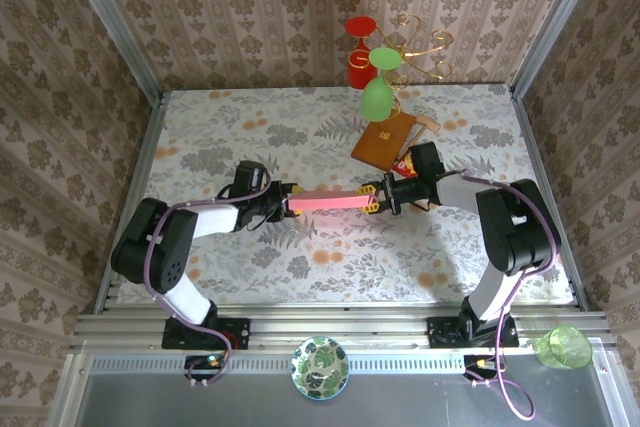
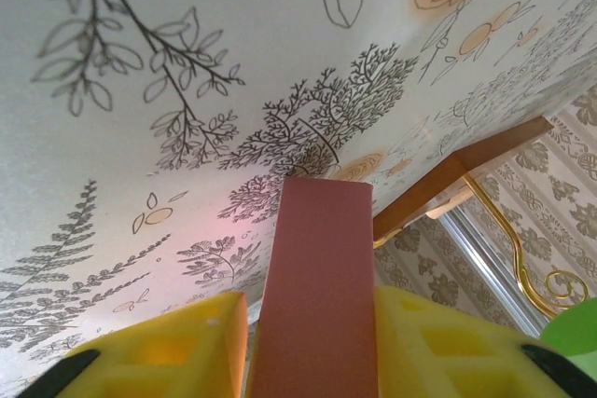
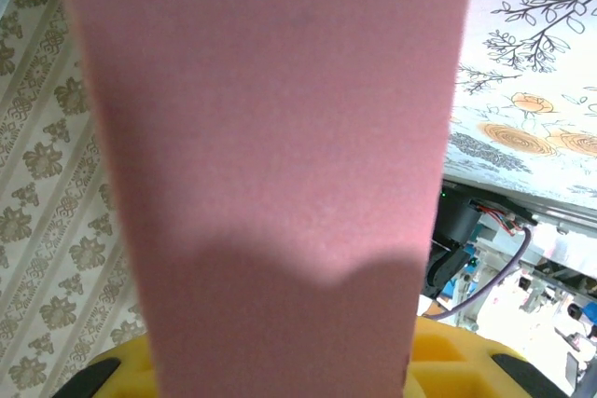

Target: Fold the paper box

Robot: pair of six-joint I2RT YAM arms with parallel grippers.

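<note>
Paper box (image 1: 325,201) above floral table (image 1: 250,127), wallpapered walls (image 1: 250,7)

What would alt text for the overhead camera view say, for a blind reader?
Two robot arms hold a pink paper box between them, the left gripper clamping one end and the right gripper the other, over a floral table. A brown board lies behind.

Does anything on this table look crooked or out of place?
Only the brown rectangular board, lying askew on the floral table with a small red-yellow packet at its near corner. The pink paper box looks deliberately held.
</note>
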